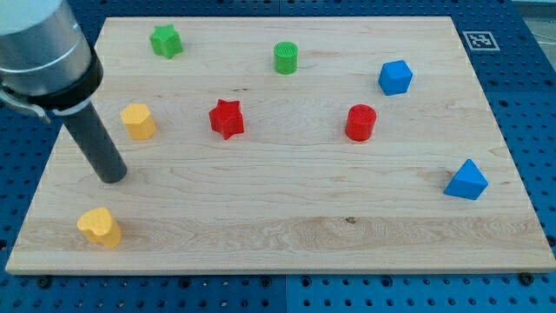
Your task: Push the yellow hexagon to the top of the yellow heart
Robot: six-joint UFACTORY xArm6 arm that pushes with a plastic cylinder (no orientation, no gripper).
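Note:
The yellow hexagon [138,121] stands at the view's left, in the board's middle band. The yellow heart [99,227] lies near the view's bottom left corner of the board. My tip [113,176] rests on the board between them, just below and slightly left of the hexagon, and above the heart. It touches neither block. The dark rod rises from the tip toward the view's top left.
A green star [165,41] and a green cylinder [286,57] sit near the view's top. A red star [227,118] and a red cylinder [360,123] sit mid-board. A blue cube [395,77] and a blue triangular block [467,180] are at the right. The wooden board [287,226] ends close below the heart.

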